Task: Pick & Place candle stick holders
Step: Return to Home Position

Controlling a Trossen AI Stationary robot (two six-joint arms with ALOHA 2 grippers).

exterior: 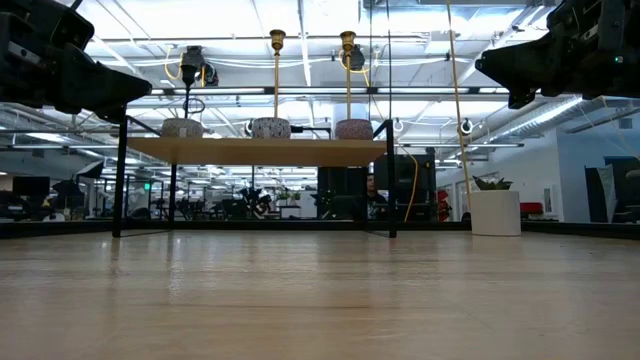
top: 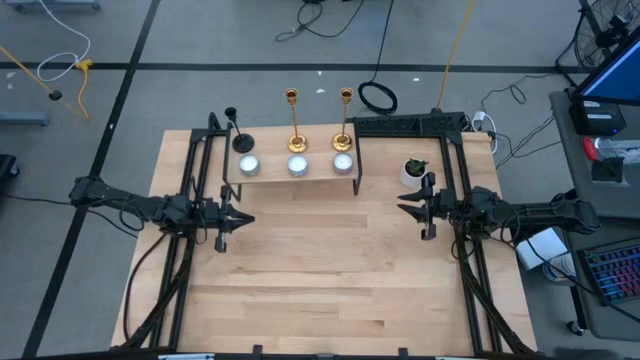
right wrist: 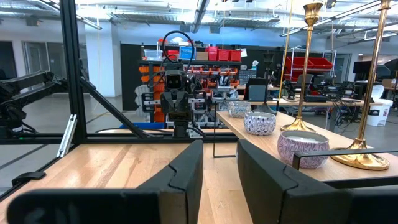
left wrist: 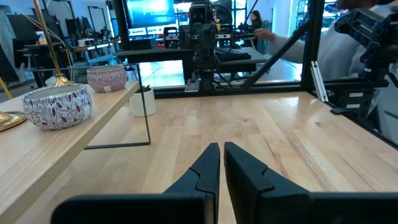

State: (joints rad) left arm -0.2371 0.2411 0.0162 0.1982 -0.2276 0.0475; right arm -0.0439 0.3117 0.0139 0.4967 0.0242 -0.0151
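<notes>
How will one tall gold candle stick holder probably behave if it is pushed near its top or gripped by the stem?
The gold holder is tall and slender on a small round base, so it would likely tip. Its shiny stem may be slippery. It looks like rigid metal, so it probably will not bend.

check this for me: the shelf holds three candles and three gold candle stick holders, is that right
No: just two gold holders stand there; the third is a black holder, as the high view shows. The three candles on the shelf are right.
</notes>
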